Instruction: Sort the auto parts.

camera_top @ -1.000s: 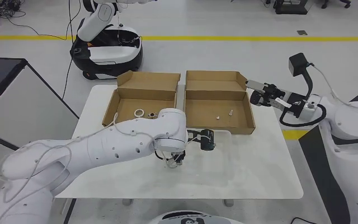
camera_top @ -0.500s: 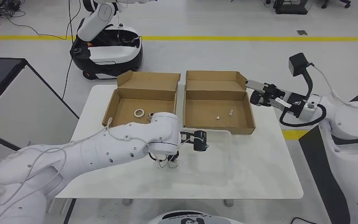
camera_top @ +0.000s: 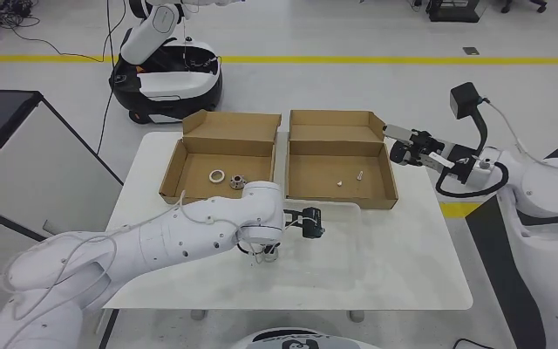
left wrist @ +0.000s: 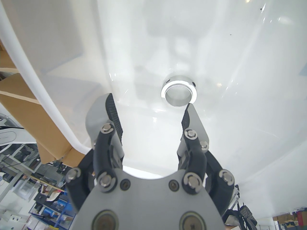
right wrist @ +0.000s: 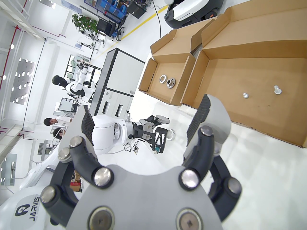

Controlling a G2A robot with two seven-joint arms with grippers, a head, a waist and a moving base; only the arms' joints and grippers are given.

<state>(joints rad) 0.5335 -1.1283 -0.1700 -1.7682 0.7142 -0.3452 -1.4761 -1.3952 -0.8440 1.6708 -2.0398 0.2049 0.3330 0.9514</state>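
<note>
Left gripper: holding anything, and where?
Nothing held. The left gripper is open; the metal ring lies in the white tray beyond its fingertips, ungripped.

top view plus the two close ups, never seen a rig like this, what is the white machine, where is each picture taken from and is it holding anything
It is a two-armed robot sorting metal parts at a white table. The top view looks down from above its arms. Each close-up comes from a camera on one wrist, looking past that arm's own fingers. On the table, the left box holds a ring and a flanged part, the right box small bolts. The left gripper is open inside a clear tray, next to a metal collar lying there. The right gripper is open beside the right box. Nothing is held.
</note>
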